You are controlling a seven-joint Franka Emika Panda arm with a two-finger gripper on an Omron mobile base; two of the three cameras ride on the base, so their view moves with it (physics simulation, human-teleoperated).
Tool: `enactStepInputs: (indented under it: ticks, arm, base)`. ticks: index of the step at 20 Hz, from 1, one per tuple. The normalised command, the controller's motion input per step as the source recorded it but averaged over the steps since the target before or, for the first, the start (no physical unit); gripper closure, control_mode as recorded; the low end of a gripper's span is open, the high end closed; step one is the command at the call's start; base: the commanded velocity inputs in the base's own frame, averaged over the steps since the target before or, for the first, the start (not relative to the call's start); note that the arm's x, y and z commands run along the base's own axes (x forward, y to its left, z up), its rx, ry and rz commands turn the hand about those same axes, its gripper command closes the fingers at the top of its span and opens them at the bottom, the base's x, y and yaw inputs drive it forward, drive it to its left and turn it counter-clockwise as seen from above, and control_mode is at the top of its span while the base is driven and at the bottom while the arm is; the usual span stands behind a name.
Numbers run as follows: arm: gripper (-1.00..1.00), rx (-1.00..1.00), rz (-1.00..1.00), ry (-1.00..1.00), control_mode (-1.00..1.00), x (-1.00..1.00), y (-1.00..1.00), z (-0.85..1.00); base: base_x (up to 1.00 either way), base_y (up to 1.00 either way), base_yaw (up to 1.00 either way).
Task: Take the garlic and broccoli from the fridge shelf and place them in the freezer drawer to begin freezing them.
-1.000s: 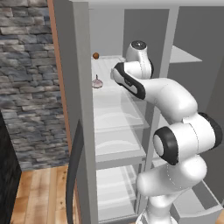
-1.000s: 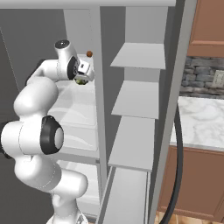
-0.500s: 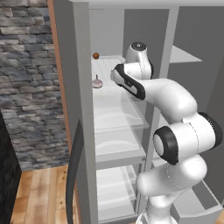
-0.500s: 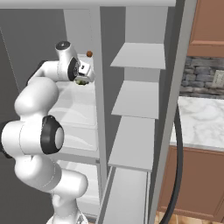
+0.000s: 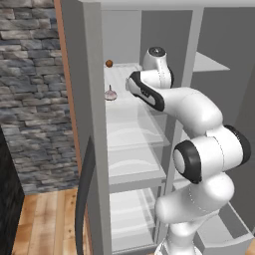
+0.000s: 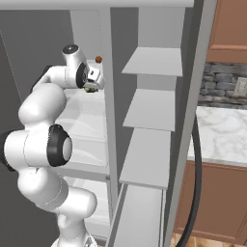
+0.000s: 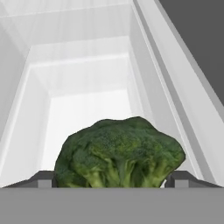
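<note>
In the hand view the broccoli (image 7: pixel 119 153) sits right between the 2 dark fingertips (image 7: pixel 42 178), which press its flanks: the jaws are closed on it, so it is carried rather than resting on anything. The gripper (image 6: pixel 92 76) is up at the fridge shelf (image 5: pixel 128 115), with a green bit showing under it in the right base view. Below the broccoli lie white stepped panels (bins or shelving, hard to say which). Left of the gripper on the shelf the garlic (image 5: pixel 110 94) waits, untouched. Beyond it, near the rear wall, sits a small orange-brown ball (image 5: pixel 108 63).
</note>
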Motion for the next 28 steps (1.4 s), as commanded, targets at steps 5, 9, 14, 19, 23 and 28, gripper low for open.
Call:
enactStepInputs:
  ticks: [5, 9, 14, 19, 23, 28]
  arm:
    - [1.0, 0.0, 0.0, 0.0, -1.0, 0.0, 0.0, 0.0]
    - [1.0, 0.0, 0.0, -0.2, -1.0, -0.72, 0.0, 0.0]
    - [1.0, 0.02, 0.0, -0.2, -1.0, -1.0, -0.01, 0.04]
    - [1.0, 0.04, 0.0, -0.09, -1.0, -0.97, 0.0, 0.2]
    - [1.0, 0.04, 0.0, -0.05, -1.0, -1.0, -0.01, 0.11]
    - [1.0, 0.01, 0.0, 0.0, -1.0, -1.0, 0.0, 0.0]
  base:
    - [0.0, 0.0, 0.0]
    - [0.0, 0.0, 0.0]
    - [0.0, 0.0, 0.0]
    - [0.0, 0.0, 0.0]
    - [0.0, 0.0, 0.0]
    - [0.0, 0.0, 0.0]
